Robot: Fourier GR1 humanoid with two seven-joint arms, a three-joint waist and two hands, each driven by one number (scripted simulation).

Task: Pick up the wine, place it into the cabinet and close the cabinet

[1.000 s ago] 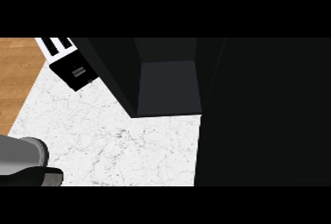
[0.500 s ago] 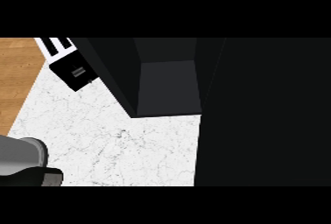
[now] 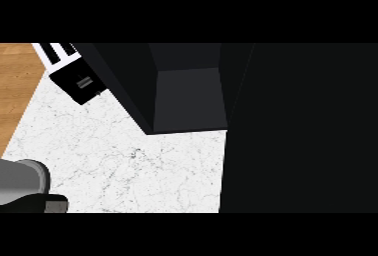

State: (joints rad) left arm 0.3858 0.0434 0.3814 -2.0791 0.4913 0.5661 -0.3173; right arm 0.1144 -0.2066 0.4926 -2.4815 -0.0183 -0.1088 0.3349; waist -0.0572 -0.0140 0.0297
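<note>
Oddly, no wine bottle shows anywhere, and a dark mass fills the right of the head view.

Only the white marble-patterned desk [image 3: 111,160], a strip of brown wooden floor [image 3: 18,85] at its left edge and the tall black cabinet [image 3: 188,97] with its grey inner wall can be made out; the cabinet seems to stand open toward the robot so the bottle can go in, though where the door sits I cannot tell. A small black box with white stripes [image 3: 74,77] lies just beside the cabinet's left side. Low at the left, the grey forearm ends in the black left hand [image 3: 33,204], mostly cut off, so whether its fingers are apart or together cannot be told. The right hand is not visible; the black mass may hide it and the wine.
</note>
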